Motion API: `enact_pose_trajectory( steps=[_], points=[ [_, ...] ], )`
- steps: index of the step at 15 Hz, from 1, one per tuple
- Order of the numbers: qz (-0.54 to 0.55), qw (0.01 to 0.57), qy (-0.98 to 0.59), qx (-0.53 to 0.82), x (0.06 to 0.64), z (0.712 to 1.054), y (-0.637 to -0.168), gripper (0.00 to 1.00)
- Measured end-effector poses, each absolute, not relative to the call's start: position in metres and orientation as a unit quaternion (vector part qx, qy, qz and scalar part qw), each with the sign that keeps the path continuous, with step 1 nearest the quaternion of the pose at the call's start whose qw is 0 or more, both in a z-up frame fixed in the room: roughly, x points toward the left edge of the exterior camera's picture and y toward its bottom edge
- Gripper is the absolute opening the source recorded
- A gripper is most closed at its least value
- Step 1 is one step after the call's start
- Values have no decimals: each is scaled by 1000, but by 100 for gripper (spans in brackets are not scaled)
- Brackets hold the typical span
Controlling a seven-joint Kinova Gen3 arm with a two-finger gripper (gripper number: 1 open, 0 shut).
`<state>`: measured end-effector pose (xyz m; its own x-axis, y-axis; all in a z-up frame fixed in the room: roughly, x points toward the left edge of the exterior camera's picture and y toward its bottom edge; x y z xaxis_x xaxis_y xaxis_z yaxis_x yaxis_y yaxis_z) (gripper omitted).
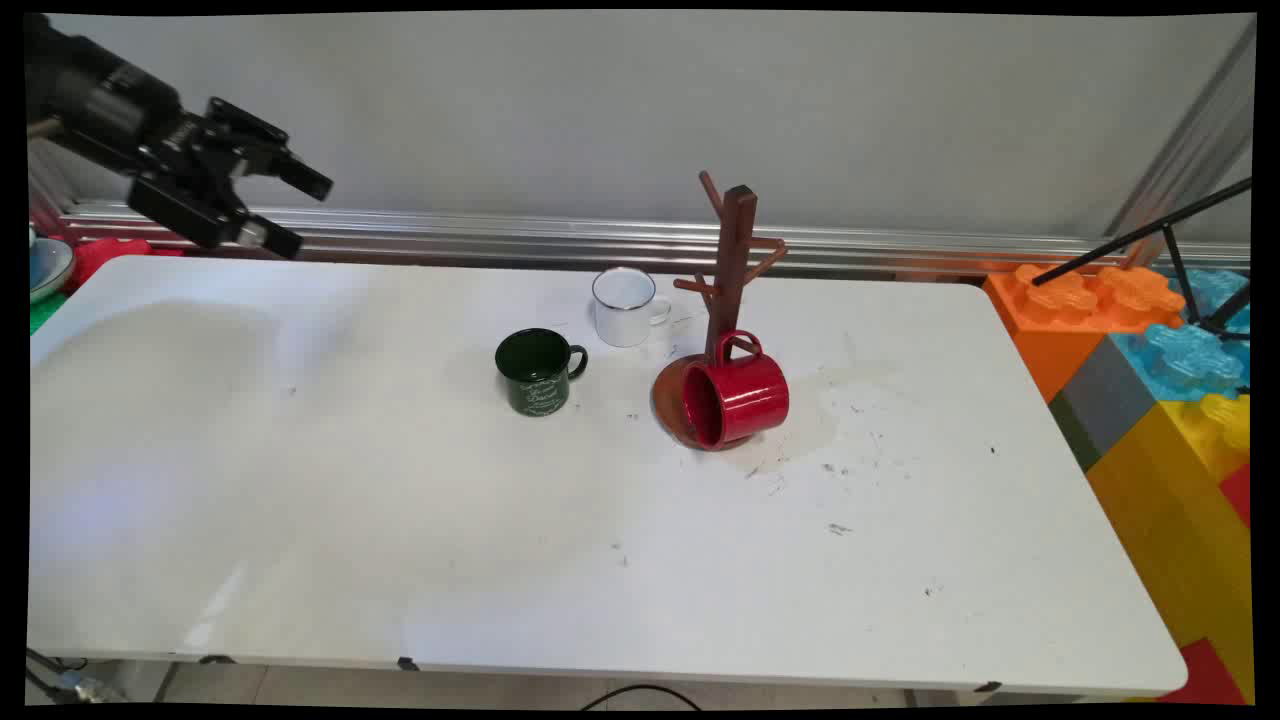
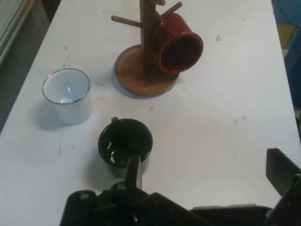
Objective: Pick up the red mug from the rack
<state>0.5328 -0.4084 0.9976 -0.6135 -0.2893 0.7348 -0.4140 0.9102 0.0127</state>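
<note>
Main view shows the gripper (image 1: 285, 210) raised high over the bench's (image 1: 300, 480) far left corner, well apart from everything on it, its fingers (image 1: 305, 180) spread wide and holding nothing. The nearest thing to it is the dark green mug (image 1: 538, 371), upright near the middle of the bench with its handle toward the mug tree (image 1: 728, 290); the white mug (image 1: 626, 306) stands just behind it, and the red mug (image 1: 738, 395) hangs tilted on a low peg, its mouth turned to the near left and its body over the tree's round base. These look like enamelled metal mugs, so I judge them light, stiff and smooth-sided, likely to slip under a glancing pinch; the rim or the wall just beside the handle seems the surest hold. Hand view looks down into the green mug (image 2: 125, 142), showing it empty with a glossy inside, and the white mug (image 2: 67, 93) empty too, which main view cannot settle. Main view alone shows how high the gripper hangs.
</note>
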Motion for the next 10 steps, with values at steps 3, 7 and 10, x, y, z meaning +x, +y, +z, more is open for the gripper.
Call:
enact_pose_trajectory(
  steps=[3, 7, 10],
  points=[
    [80, 389, -893, 214, 505, 995, -408, 100],
    [80, 385, -888, 240, 461, 988, -412, 100],
    [76, 382, -882, 266, 417, 977, -415, 100]
  ],
)
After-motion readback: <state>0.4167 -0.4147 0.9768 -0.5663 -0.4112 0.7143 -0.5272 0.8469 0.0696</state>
